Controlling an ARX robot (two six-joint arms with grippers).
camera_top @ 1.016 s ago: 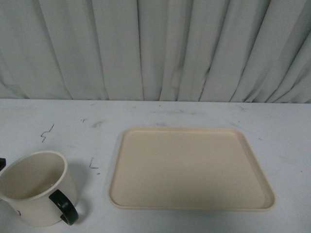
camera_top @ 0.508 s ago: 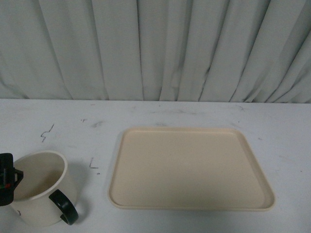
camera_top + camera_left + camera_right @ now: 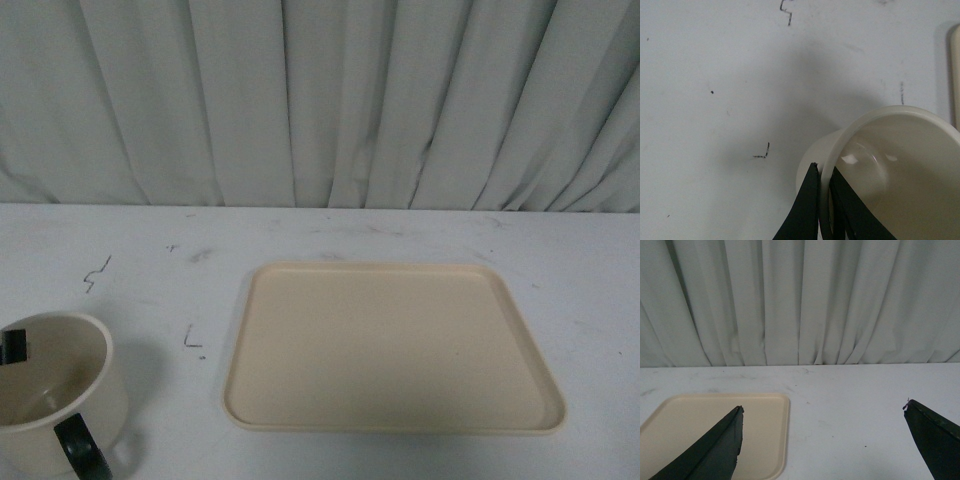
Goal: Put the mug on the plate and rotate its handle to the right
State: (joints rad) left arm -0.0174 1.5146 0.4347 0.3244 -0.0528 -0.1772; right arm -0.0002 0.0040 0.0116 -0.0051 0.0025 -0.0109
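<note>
One mug [image 3: 50, 395] is at the near left of the table [image 3: 150, 270], well apart from the one plate [image 3: 395, 345], which lies flat to its right. Between them is table surface with a small L-shaped mark [image 3: 192, 340], and a zigzag mark [image 3: 97, 272] lies farther back. A pleated curtain [image 3: 320, 100] hangs behind the table.

The mug's single handle [image 3: 80, 450] faces the camera, angled slightly right. The mug looks tilted, but whether its base touches the table cannot be told.

Of the two grippers, the left gripper [image 3: 824, 167] is clenched on the mug's wall, with one of its fingers [image 3: 805, 210] outside the rim and the other inside. The right gripper [image 3: 822, 407] is spread wide with nothing between its fingers, held well above the table and away from the plate.
</note>
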